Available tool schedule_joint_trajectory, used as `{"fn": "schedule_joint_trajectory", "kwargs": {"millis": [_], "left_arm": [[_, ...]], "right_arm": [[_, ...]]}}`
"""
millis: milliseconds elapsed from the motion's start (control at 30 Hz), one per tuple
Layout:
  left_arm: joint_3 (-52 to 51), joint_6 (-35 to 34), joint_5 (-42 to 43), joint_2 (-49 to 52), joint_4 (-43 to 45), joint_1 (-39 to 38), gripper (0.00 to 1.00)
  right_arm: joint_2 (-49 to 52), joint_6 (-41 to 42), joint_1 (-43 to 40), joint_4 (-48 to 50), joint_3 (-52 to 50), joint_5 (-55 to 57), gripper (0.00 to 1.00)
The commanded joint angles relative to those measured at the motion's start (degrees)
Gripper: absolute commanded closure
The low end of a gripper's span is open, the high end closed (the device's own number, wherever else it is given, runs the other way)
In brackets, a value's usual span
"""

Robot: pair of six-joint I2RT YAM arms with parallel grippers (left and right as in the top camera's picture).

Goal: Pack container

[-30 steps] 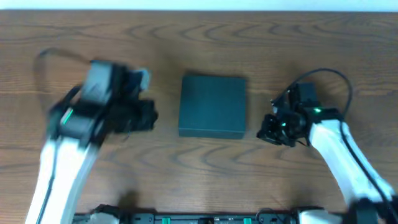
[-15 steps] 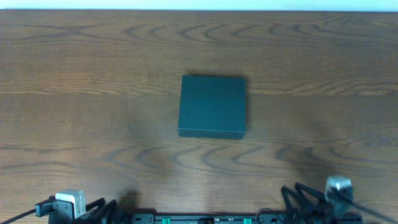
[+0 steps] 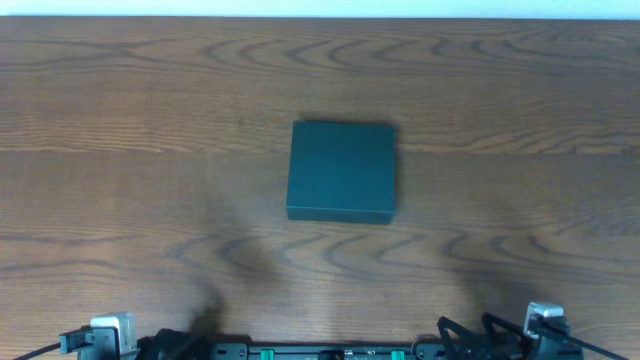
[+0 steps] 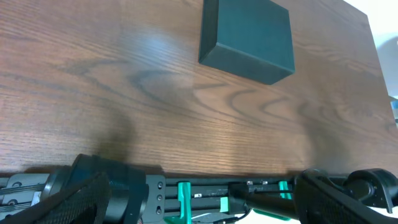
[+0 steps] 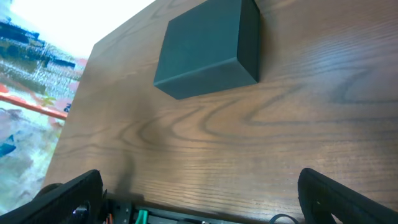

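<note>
**Closed Box at Mid-Table, Both Arms Sitting Back**

The container (image 3: 341,170) is lying on the table (image 3: 120,120) near its centre, dark green and shut flat on top, with bare wood all round it. No packets or other loose goods are showing in any view, and what is inside the box cannot be told.

Both arms are sitting high at the near edge, well apart from the box. The left gripper (image 4: 205,186) is showing its two fingers spread wide at the bottom corners of its wrist view, with nothing between them. The right gripper (image 5: 199,190) is doing the same – wide apart and empty.

Judging by this layout, the packing is either finished or not yet begun; the closed box and the absence of anything left to load are pointing toward the first. If more is wanted, the next move is calling for a long reach forward – one arm steadying the box by a side wall while the other is lifting the top open at its free edge.
</note>
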Motion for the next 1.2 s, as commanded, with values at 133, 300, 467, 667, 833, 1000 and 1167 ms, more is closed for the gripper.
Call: {"fn": "schedule_joint_trajectory", "kwargs": {"millis": [133, 300, 467, 667, 833, 1000, 1167], "left_arm": [[-0.2, 0.5, -1.5, -0.2, -1.3, 0.0, 0.05], [-3.4, 6.7, -10.1, -1.1, 12.7, 0.1, 0.04], [-18.9, 29.3, -1.2, -3.2, 33.8, 3.4, 0.05], [-37.4, 29.4, -0.9, -7.8, 48.9, 7.0, 0.05], [-49.8, 27.3, -0.9, -14.5, 54.7, 7.2, 0.05], [-56.9, 26.1, -0.6, -18.0, 57.0, 7.8, 0.05], [-60.6, 25.1, -0.6, -18.0, 57.3, 7.8, 0.05]], "right_arm": [[0.5, 0.9, 0.2, 0.0, -0.1, -0.4, 0.01], [0.5, 0.9, 0.2, 0.0, -0.1, -0.4, 0.01], [0.5, 0.9, 0.2, 0.0, -0.1, -0.4, 0.01], [0.5, 0.9, 0.2, 0.0, -0.1, -0.4, 0.01], [0.5, 0.9, 0.2, 0.0, -0.1, -0.4, 0.01], [0.5, 0.9, 0.2, 0.0, -0.1, -0.4, 0.01], [0.5, 0.9, 0.2, 0.0, -0.1, -0.4, 0.01]]}}
